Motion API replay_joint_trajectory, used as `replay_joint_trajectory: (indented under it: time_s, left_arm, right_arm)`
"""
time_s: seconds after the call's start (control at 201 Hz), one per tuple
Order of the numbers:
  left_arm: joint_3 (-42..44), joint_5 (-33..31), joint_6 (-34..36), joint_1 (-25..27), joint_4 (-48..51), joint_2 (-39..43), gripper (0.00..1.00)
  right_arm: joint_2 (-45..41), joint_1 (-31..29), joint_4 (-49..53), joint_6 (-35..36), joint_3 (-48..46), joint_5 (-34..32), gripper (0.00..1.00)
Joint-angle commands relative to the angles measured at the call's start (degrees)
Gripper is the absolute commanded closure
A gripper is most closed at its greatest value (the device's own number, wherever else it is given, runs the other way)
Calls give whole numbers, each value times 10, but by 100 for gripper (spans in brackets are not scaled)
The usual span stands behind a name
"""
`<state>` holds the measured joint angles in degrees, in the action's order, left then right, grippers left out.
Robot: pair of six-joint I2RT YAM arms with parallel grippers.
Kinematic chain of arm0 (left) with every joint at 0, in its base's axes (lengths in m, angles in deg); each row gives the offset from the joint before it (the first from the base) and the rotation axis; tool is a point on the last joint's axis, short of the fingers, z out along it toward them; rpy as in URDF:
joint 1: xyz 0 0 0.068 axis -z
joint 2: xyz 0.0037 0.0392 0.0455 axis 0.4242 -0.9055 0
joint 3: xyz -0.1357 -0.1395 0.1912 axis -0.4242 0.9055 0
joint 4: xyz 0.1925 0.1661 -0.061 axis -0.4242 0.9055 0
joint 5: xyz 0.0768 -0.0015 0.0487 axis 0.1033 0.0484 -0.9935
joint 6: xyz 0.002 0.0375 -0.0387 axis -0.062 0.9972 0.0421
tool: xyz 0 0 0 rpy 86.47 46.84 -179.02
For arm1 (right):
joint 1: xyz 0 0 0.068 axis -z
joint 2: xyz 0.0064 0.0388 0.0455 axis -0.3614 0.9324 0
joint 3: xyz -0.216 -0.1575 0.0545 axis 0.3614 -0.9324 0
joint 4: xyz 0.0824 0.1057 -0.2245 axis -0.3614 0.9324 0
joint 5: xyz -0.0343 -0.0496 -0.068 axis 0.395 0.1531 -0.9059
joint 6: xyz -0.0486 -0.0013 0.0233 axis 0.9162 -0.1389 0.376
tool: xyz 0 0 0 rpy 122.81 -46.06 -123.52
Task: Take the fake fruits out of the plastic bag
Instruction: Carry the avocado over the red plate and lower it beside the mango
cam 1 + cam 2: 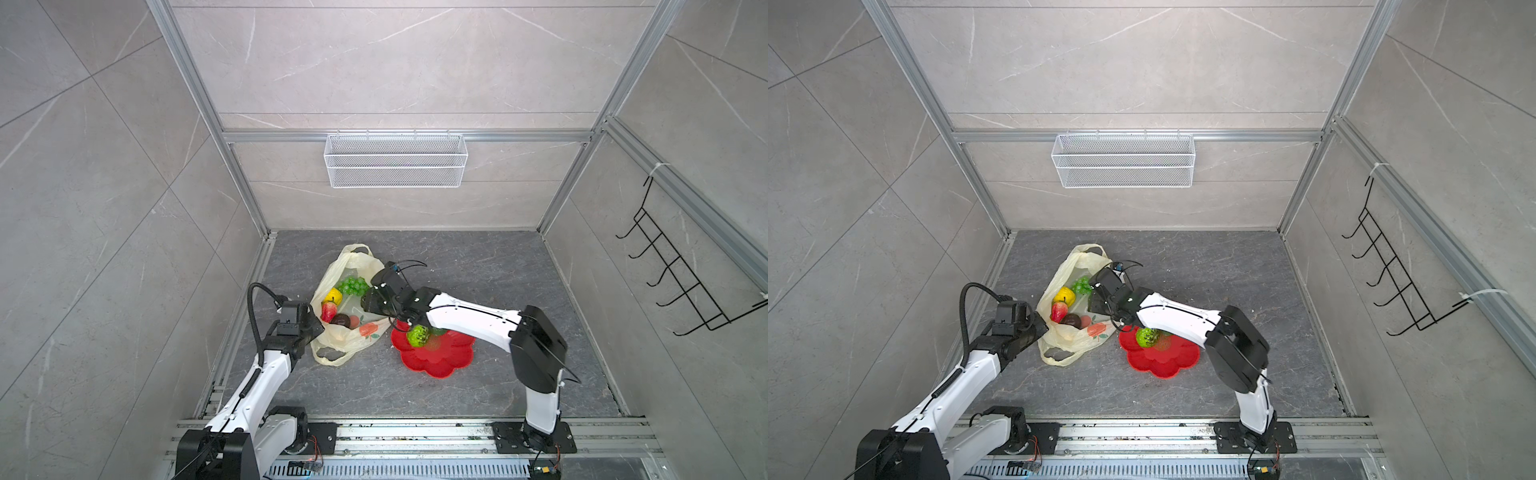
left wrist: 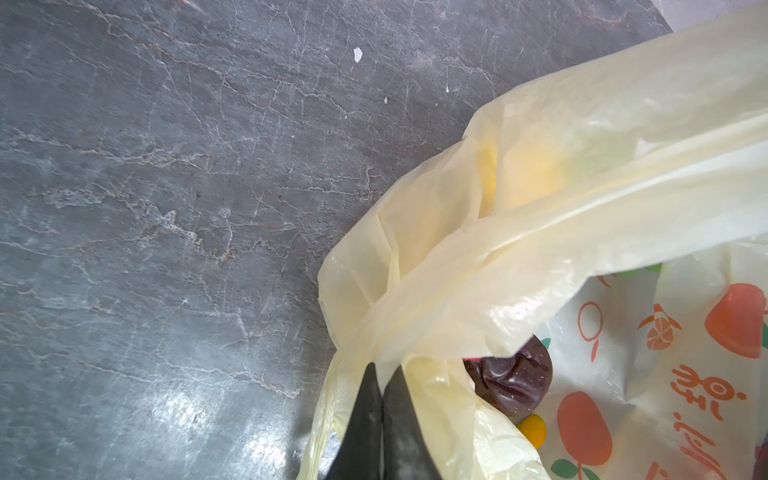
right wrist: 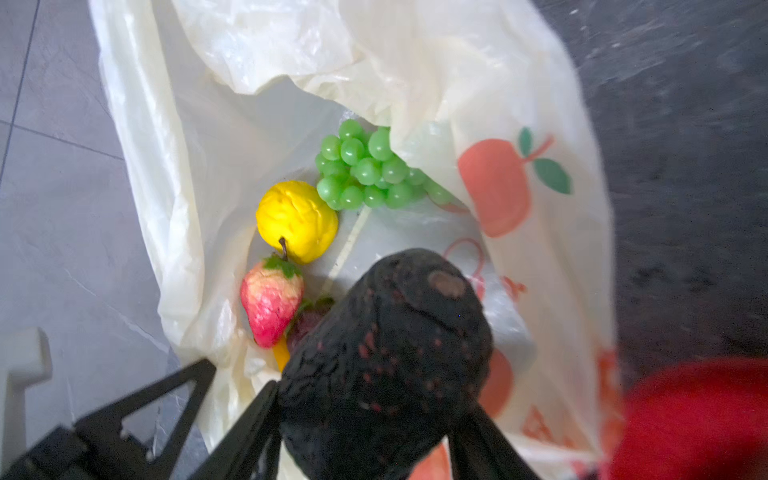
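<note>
left gripper pinched shut, right gripper clamped, its arm stretched leftward

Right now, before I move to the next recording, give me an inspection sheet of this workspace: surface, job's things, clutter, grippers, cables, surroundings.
Surface: dark grey stone-look tabletop, a few white flecks.
Job's things: plastic bag lying open; grape bunch, yellow fruit and strawberry inside; green bumpy ball on the red plate.
Clutter: nothing seen.
Grippers: left gripper shut on the bag's edge; right gripper shut on a dark fruit.
Cables: black conduit loop on the left arm; thin wires at the right wrist.
Surroundings: mesh basket on the back wall; hook rack on a side wall.
</note>
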<state>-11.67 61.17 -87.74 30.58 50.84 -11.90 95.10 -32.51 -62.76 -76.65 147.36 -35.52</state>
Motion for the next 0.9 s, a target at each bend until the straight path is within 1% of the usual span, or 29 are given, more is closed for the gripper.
replay_joint_trajectory:
  time_s: [0.0,0.204,0.354,0.523,0.677,0.891]
  left_arm:
    - [-3,-2,17,-3,-11,4,100]
    - [-3,0,19,-3,-15,0,100]
    - [-2,6,20,-3,-22,-7,100]
    - [-1,7,22,-3,-26,-10,100]
    - [0,6,23,-3,-29,-10,100]
    - [0,7,24,-3,-32,-15,100]
  right_arm:
    - [-79,-5,44,70,-66,-48,44]
    - [-216,-15,89,104,-191,-123,46]
    - [-286,-24,115,106,-264,-151,46]
    - [-344,-31,125,88,-341,-171,46]
    - [-363,-33,92,76,-405,-174,46]
    - [-320,-34,36,75,-432,-186,46]
